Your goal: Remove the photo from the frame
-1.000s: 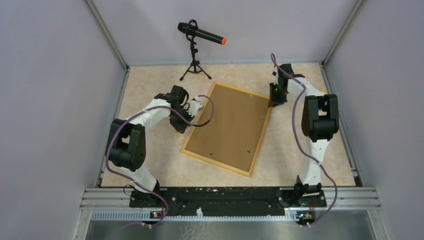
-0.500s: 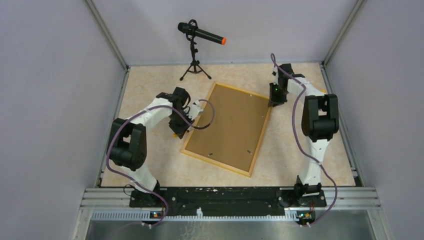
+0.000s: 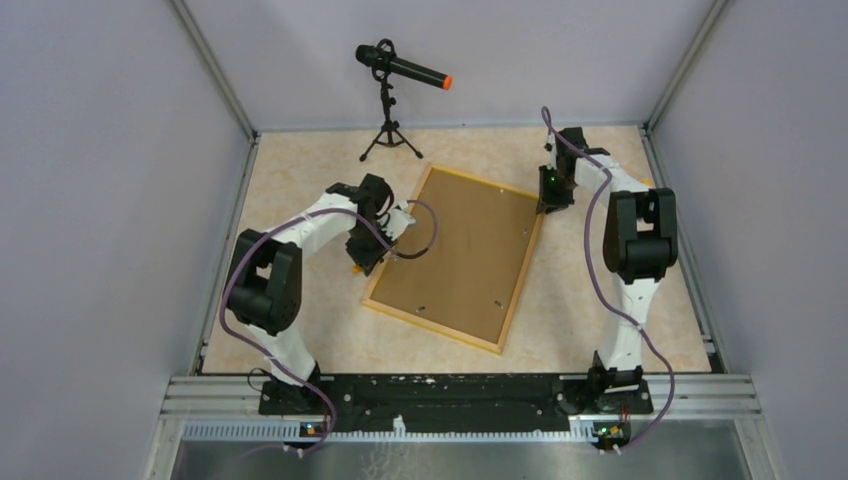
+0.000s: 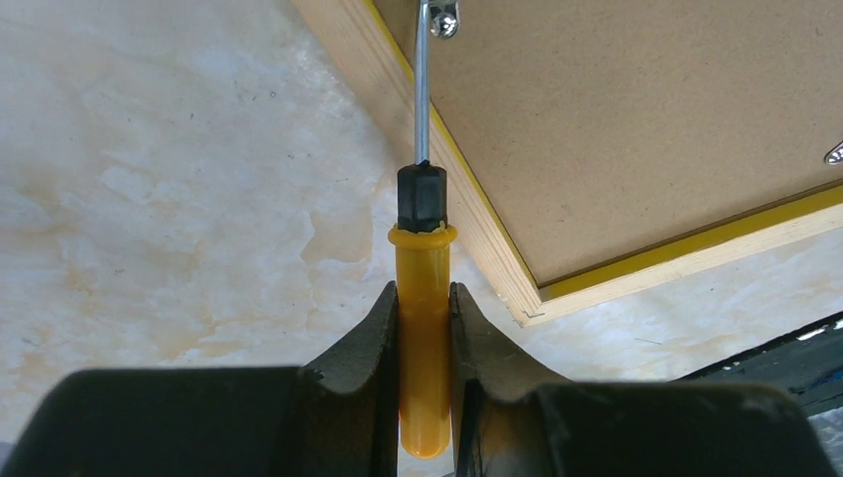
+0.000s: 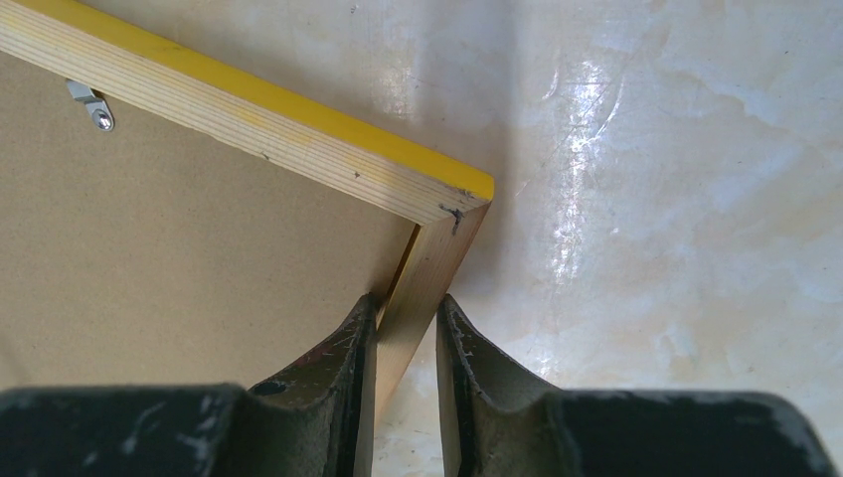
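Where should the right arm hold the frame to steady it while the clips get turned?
Grip the frame by its side rail near a corner, from above, one finger on each side. It lies flat, back up, and the rail is narrow; the right gripper holds it so.

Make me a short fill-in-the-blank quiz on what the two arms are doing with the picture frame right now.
1. The left gripper is shut on a yellow-handled ____, whose shaft runs up beside a metal clip.
2. The frame lies face ____ on the table, brown back showing.
3. The right gripper clamps the frame's wooden edge near a ____.
4. Behind the frame, a tripod holds a black, orange-tipped ____.

Missing words: screwdriver; down; corner; microphone.
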Robot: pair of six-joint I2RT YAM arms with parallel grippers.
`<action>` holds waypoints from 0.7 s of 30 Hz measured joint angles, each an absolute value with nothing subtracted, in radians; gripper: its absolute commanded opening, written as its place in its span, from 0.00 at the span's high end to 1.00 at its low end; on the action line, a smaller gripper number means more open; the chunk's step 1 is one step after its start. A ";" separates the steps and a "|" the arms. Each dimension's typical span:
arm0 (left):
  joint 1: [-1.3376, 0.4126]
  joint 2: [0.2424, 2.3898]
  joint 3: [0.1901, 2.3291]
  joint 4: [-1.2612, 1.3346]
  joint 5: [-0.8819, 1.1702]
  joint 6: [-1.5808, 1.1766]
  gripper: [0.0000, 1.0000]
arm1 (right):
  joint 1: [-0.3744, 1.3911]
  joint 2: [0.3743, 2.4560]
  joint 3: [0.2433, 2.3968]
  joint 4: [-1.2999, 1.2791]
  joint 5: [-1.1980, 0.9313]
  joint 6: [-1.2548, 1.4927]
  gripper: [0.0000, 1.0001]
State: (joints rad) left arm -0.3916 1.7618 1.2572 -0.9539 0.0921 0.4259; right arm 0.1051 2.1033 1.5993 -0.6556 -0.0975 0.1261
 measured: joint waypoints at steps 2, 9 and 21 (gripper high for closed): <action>-0.406 1.762 1.256 -0.952 0.082 0.443 1.00 | 0.105 2.103 1.599 -0.656 -0.097 0.126 1.00; -0.458 1.764 1.255 -0.949 0.035 0.524 1.00 | 0.105 2.103 1.599 -0.655 -0.097 0.126 1.00; -0.439 1.791 1.363 -1.009 0.120 0.551 1.00 | 0.105 2.144 1.668 -0.707 -0.113 0.033 1.00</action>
